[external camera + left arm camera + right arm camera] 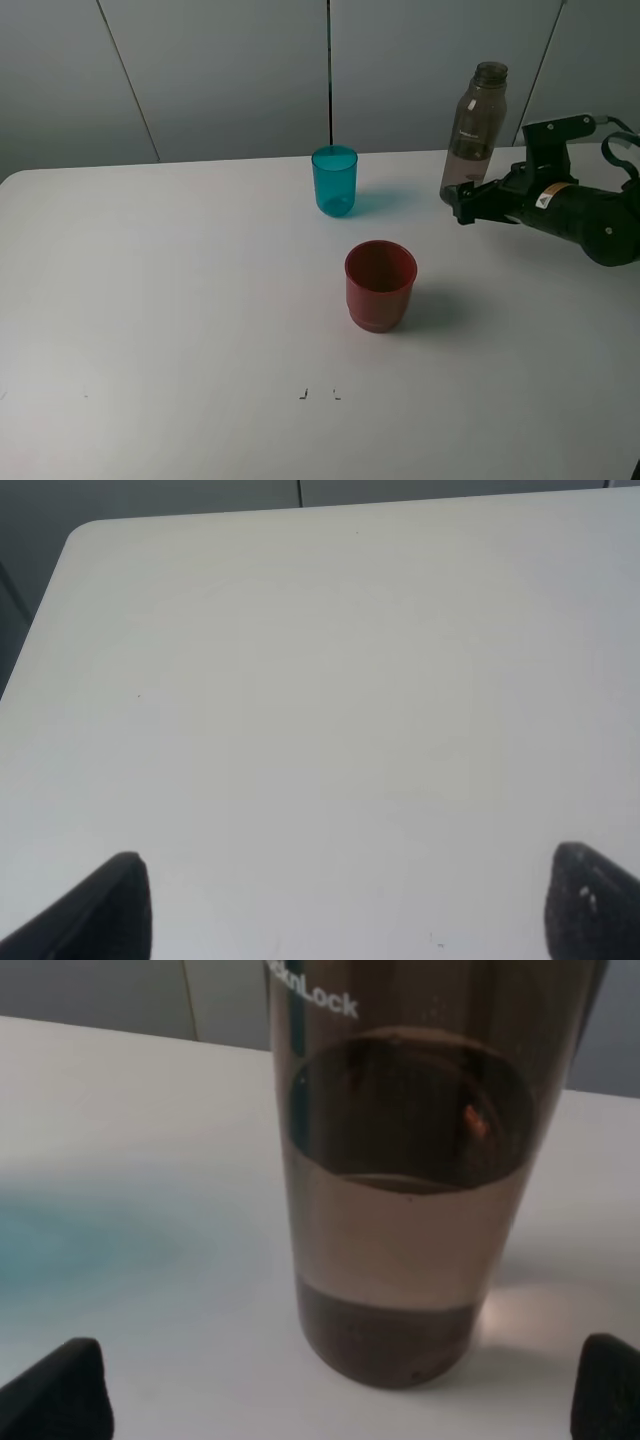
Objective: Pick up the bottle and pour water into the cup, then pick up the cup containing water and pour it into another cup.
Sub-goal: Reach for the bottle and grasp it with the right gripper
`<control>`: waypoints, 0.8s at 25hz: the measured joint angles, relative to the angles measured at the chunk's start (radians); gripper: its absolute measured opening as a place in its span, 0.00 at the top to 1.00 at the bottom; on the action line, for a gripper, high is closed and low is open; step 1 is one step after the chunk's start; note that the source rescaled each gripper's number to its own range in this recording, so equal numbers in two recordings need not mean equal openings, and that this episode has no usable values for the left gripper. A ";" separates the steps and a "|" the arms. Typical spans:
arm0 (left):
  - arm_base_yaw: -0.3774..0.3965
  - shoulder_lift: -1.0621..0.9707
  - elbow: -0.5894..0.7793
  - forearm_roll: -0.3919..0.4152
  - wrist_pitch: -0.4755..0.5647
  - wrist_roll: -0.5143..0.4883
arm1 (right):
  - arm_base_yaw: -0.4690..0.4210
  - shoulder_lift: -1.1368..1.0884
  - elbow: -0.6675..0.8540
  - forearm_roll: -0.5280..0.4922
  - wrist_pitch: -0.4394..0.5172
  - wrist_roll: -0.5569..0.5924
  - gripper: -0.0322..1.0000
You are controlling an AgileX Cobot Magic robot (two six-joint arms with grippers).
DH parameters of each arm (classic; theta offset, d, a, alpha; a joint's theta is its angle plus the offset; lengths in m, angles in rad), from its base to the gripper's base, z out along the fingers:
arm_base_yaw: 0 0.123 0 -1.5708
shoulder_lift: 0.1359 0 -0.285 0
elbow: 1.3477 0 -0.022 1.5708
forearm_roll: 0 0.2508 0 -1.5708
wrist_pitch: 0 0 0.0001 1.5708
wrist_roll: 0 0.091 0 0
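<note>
The smoky grey-brown bottle [475, 130] stands upright at the back right of the table, uncapped and partly filled with water. My right gripper [462, 203] is at its base, open. In the right wrist view the bottle [400, 1210] rises just ahead of and between the two black fingertips [60, 1390], which stand wide and do not touch it. The teal cup [334, 180] stands upright at the back middle. The wide red cup [380, 285] is nearer the front, in the middle. My left gripper [350, 910] is open over bare table; it does not show in the exterior view.
The white table [160, 300] runs to a grey panelled wall behind. Its rounded far corner [85, 530] shows in the left wrist view. The right arm [580, 215] stretches in low from the right edge. Small dark marks [318, 394] lie near the front.
</note>
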 joint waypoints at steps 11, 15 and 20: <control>0.000 0.000 0.000 0.000 0.000 0.000 | -0.048 0.064 -0.116 -0.050 0.000 0.045 0.00; 0.000 0.000 0.000 0.000 0.000 0.000 | -0.048 0.107 -0.159 -0.090 0.002 0.088 0.00; 0.000 0.000 0.000 0.000 0.000 0.000 | -0.048 0.136 -0.208 -0.105 0.004 0.106 0.00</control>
